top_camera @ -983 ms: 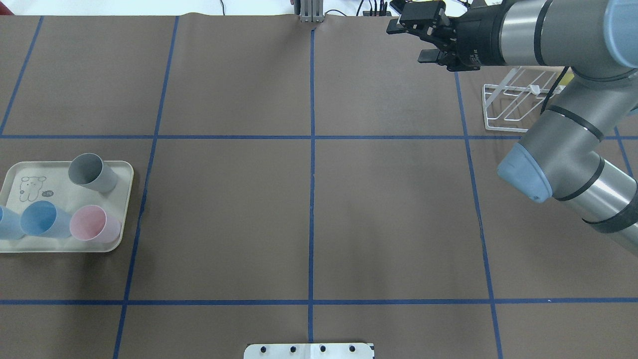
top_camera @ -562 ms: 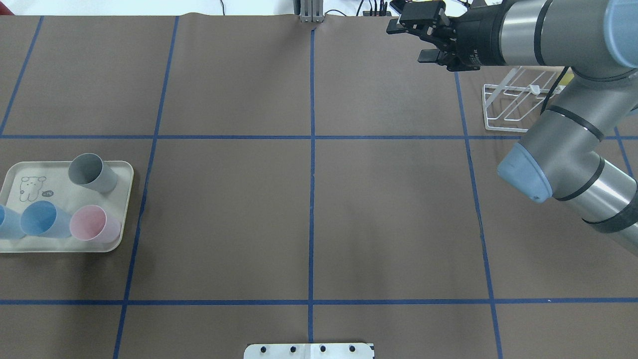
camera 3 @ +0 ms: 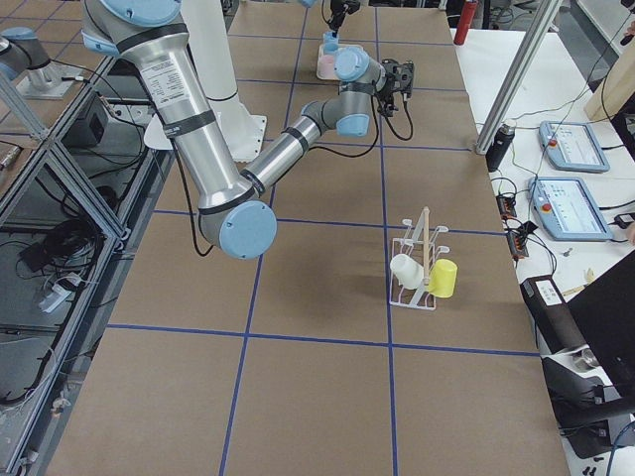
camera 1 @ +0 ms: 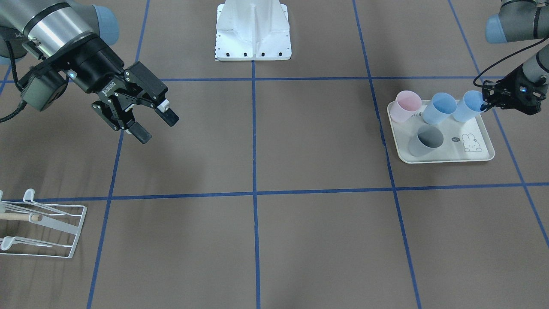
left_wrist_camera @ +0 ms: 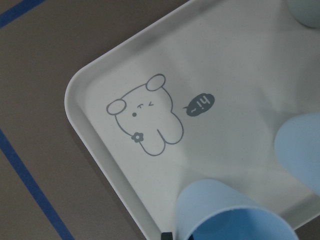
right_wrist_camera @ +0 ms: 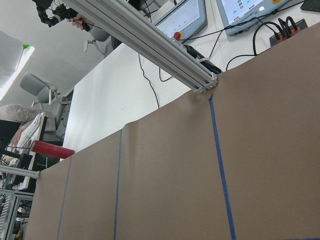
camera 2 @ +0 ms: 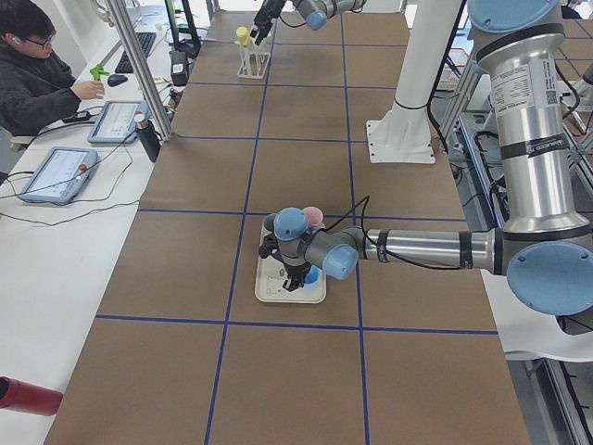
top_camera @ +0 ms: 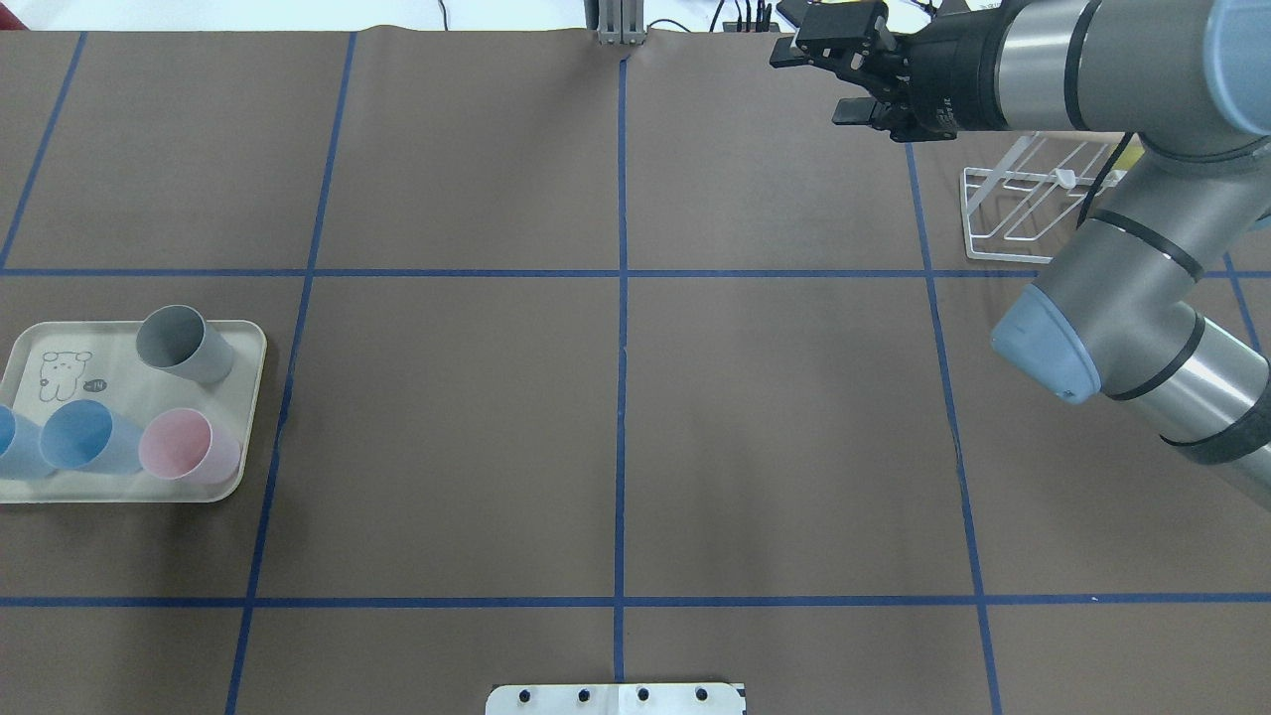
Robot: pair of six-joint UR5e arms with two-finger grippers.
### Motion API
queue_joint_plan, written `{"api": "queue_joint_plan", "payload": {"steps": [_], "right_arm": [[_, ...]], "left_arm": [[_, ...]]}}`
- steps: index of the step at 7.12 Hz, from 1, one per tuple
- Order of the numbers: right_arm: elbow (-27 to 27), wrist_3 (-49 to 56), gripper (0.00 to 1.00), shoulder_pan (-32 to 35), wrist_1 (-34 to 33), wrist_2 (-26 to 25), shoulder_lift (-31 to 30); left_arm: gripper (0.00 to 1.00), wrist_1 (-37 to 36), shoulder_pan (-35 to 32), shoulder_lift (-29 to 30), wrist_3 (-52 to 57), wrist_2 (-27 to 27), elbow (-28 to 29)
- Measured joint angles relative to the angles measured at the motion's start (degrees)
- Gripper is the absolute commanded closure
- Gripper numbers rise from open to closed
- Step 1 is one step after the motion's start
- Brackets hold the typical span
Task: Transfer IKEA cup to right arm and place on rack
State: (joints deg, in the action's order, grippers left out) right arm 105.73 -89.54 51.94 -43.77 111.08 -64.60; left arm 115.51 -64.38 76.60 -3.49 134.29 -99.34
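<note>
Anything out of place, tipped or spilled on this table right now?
Nothing stands out. The tray lies flat with nothing on it tipped or spilled, and the rack stands upright.

The bench point(top_camera: 447, 447) is covered in brown paper and marked into big squares by blue tape point(top_camera: 621, 397). Toward the robot's left end a cream tray point(camera 1: 450, 151) with a little rabbit drawing lies flat on the paper. At the robot's right end, well apart from it, stands the white wire rack point(top_camera: 1013, 214). The robot's white pedestal point(camera 1: 253, 30) is bolted down at the middle of its side.
</note>
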Motion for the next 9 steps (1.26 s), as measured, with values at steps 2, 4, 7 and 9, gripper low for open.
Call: {"api": "queue_joint_plan", "payload": {"steps": [2, 4, 7, 9], "right_arm": [[0.0, 0.0, 0.0, 0.0, 0.0, -0.1, 0.0], [0.0, -0.2, 0.0, 0.0, 0.0, -0.1, 0.0], [0.8, -2.6, 0.0, 0.0, 0.1, 0.0, 0.1], [1.1, -4.0, 0.0, 0.0, 0.4, -0.1, 0.1]], "left_arm": [[1.0, -0.1, -5.4, -0.7, -1.8, 0.5, -2.3], [1.0, -0.2, -11.2, 3.9, -8.1, -1.3, -2.6], [1.0, 1.6, -14.2, 13.3, -28.6, -2.6, -4.7], [1.0, 11.8, -14.2, 15.9, -49.8, -2.6, -5.6]]}}
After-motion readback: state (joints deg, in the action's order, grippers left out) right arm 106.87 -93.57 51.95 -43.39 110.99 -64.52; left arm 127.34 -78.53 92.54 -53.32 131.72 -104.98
